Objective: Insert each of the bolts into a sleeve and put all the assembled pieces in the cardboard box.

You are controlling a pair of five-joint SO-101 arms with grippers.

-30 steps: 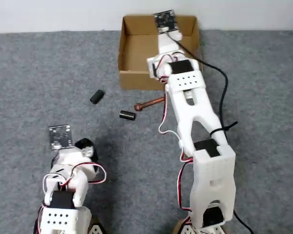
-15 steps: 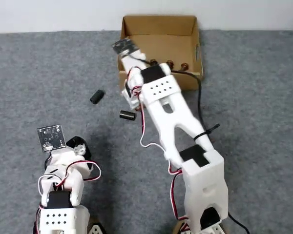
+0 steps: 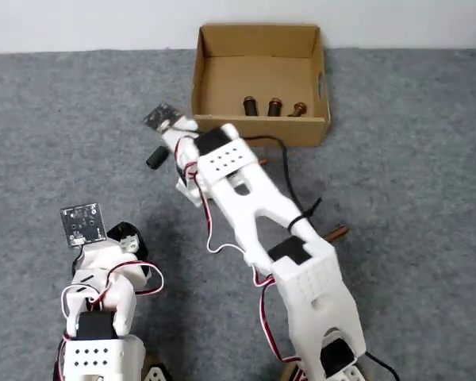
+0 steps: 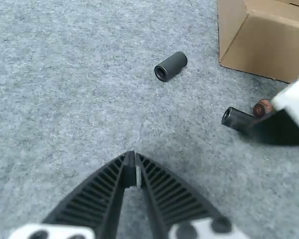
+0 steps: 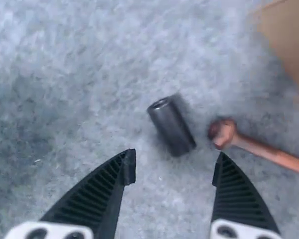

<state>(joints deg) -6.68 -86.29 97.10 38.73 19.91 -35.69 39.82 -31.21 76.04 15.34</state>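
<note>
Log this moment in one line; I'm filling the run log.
right claw open above sleeve beside bolt | left claw shut | box holds three pieces

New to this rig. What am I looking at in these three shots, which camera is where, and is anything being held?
Two small white robot arms stand side by side on grey carpet. One picture is from a fixed camera overhead; the other two come from a camera on each arm's wrist, looking along its jaws. The left arm has its jaws shut, empty. The right arm is stretched out, jaws open, pointed at a black sleeve; a copper bolt lies beside it. A second sleeve and a second bolt lie loose. The cardboard box holds three assembled pieces. Nothing is held.
</note>
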